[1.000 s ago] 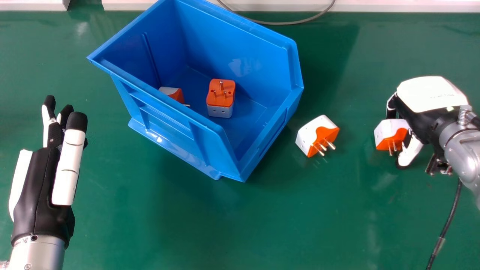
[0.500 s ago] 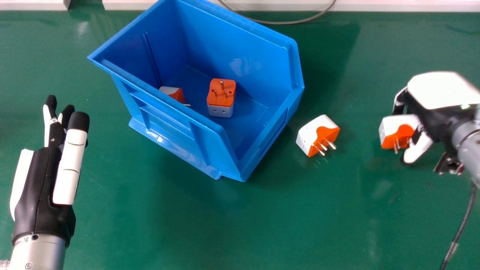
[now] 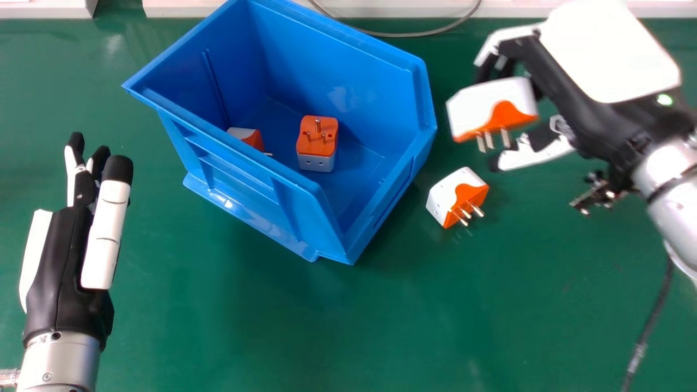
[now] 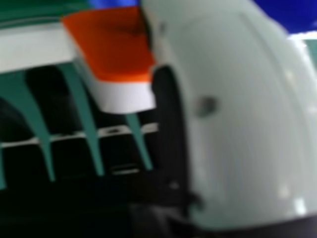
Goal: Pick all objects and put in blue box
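Note:
In the head view my right hand [image 3: 577,92] is up at the right of the blue box [image 3: 305,218], shut on an orange and white plug adapter [image 3: 493,109] with its prongs downward. The right hand view has this adapter [image 4: 116,49] beside the thumb of my right hand [image 4: 237,114]. Below the held adapter, a second adapter [image 3: 457,197] lies on the green table, just right of the box. Inside the box are an adapter with prongs up [image 3: 317,142] and another adapter [image 3: 248,137], partly hidden by the near wall. My left hand [image 3: 65,261] is open at the far left.
A grey cable [image 3: 425,34] curves over the green table [image 3: 381,326] behind the box, by a white ledge [image 3: 544,8] along the back. A black cable [image 3: 648,326] hangs below the right forearm.
My right hand has gone from the table's right side up and toward the box, carrying the adapter held in it. The left hand is nearly unmoved.

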